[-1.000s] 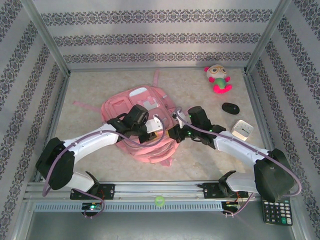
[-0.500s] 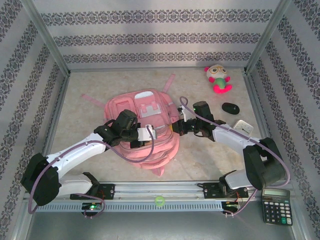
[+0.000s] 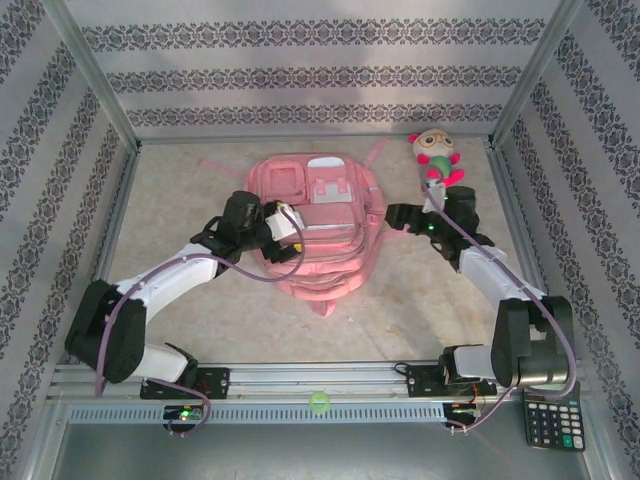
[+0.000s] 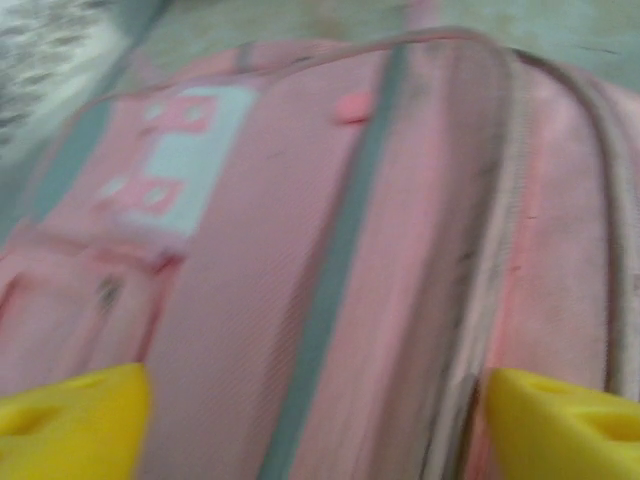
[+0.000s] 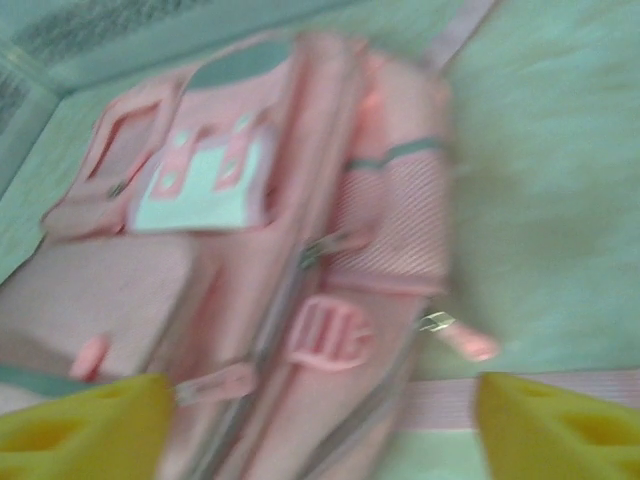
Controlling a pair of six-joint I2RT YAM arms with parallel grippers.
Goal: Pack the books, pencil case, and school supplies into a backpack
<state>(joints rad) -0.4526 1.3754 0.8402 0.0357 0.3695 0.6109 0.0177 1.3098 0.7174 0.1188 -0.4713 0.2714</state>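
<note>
The big pink backpack [image 3: 322, 238] lies flat in the middle of the table, front pockets up and its whitish patch [image 5: 198, 186] showing. My left gripper [image 3: 288, 222] is open at the backpack's left side. In the left wrist view its yellow fingertips [image 4: 72, 412] stand wide apart over the pink fabric [image 4: 300, 250]. My right gripper [image 3: 393, 213] is open just right of the backpack [image 5: 250, 250], facing its side pocket and apart from it. The navy book and the small school supplies are out of view.
A pink-and-green plush toy [image 3: 436, 154] sits at the back right, close behind my right arm. A black calculator [image 3: 553, 421] lies off the table at the front right. A small green ball [image 3: 319, 402] rests on the front rail. A loose pink strap [image 5: 560, 392] trails on the table.
The backpack has slid toward the back wall and turned square to it. Both arms reached farther back, and the right gripper drew off to the backpack's right side.
</note>
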